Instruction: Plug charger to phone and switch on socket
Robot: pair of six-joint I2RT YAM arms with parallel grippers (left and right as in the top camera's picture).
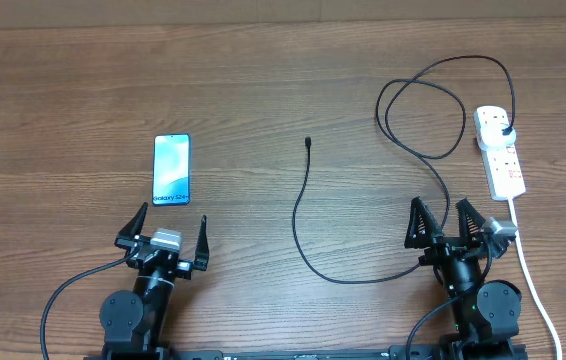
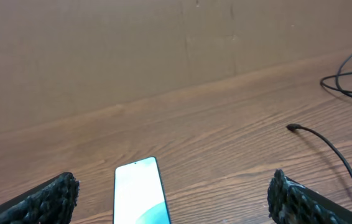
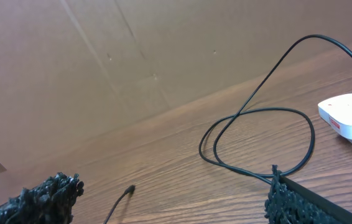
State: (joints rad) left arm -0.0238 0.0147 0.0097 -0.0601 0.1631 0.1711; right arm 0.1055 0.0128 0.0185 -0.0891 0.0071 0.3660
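Note:
The phone (image 1: 172,169) lies flat with its screen lit, just beyond my left gripper (image 1: 171,224), which is open and empty; its top end shows in the left wrist view (image 2: 139,193). The charger cable (image 1: 305,215) curves across the table's middle, plug tip (image 1: 308,142) free on the wood, loops at the right, and its white adapter (image 1: 504,131) sits in the white socket strip (image 1: 500,152). My right gripper (image 1: 446,221) is open and empty, above the cable near the strip. The right wrist view shows the plug tip (image 3: 129,189), cable loop (image 3: 257,134) and strip (image 3: 350,121).
The strip's thick white cord (image 1: 529,270) runs down the right side past my right arm. A brown cardboard wall (image 2: 163,50) stands behind the wooden table (image 1: 263,80).

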